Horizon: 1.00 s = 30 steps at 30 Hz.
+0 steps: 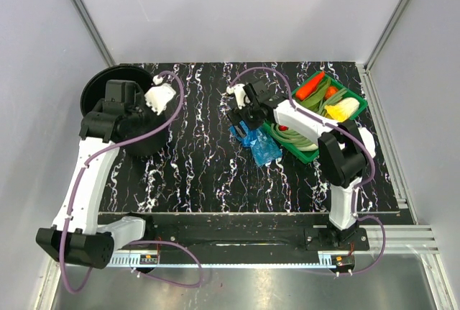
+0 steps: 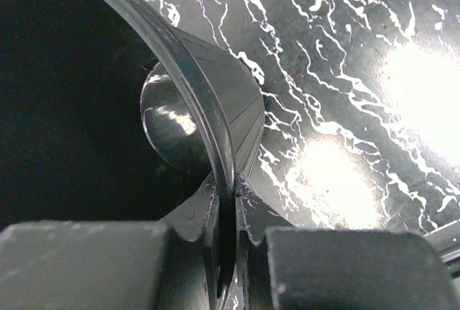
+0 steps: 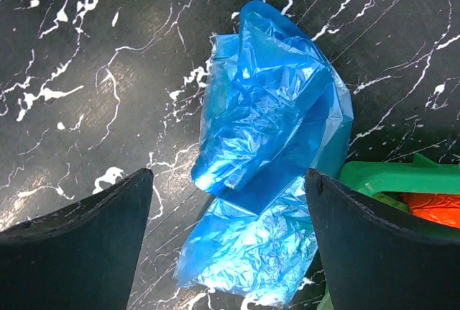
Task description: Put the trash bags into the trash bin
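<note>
Right claw (image 3: 228, 175) wide over 1 trash bag (image 3: 266, 108) | left claw (image 2: 227, 209) clamping 1 trash bin (image 1: 97, 87) rim

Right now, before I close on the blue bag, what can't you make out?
- Trash bin interior: top external, left arm covers most of the mouth; left wrist, only darkness.
- Trash bag count: one wad or several, folds hide it in both views.
- Green tray: right wrist, only a corner shows, behind a finger of the right end effector.

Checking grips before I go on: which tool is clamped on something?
The left tool, pinched on the rim of the bin; the right tool is open over the bag, holding nothing.
</note>
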Each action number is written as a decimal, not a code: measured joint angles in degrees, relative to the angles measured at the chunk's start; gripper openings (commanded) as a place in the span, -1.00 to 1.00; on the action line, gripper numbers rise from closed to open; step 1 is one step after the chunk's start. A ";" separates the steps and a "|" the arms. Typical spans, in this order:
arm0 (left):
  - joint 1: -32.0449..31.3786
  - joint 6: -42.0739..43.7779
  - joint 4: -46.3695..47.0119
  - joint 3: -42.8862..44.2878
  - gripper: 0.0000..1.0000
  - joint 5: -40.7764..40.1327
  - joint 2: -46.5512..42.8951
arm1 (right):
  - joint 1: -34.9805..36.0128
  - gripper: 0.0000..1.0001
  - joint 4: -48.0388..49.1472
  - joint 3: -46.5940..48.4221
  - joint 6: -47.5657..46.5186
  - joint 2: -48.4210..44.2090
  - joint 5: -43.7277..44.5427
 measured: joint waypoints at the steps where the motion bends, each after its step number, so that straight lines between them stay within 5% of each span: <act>1: 0.44 -0.15 0.33 0.63 -1.00 0.61 0.57 | 0.02 0.82 -0.02 0.33 0.09 0.39 0.37; 25: 1.88 1.05 1.99 3.89 -0.96 2.34 8.70 | 1.07 0.63 0.11 0.55 1.92 4.35 2.19; 28: 1.88 1.33 2.47 3.17 -0.85 2.23 8.04 | 1.14 0.60 0.11 0.55 1.95 6.40 2.54; 30: 1.88 1.42 2.60 2.67 -0.53 2.23 7.50 | 1.14 0.56 0.11 0.55 1.97 7.63 3.17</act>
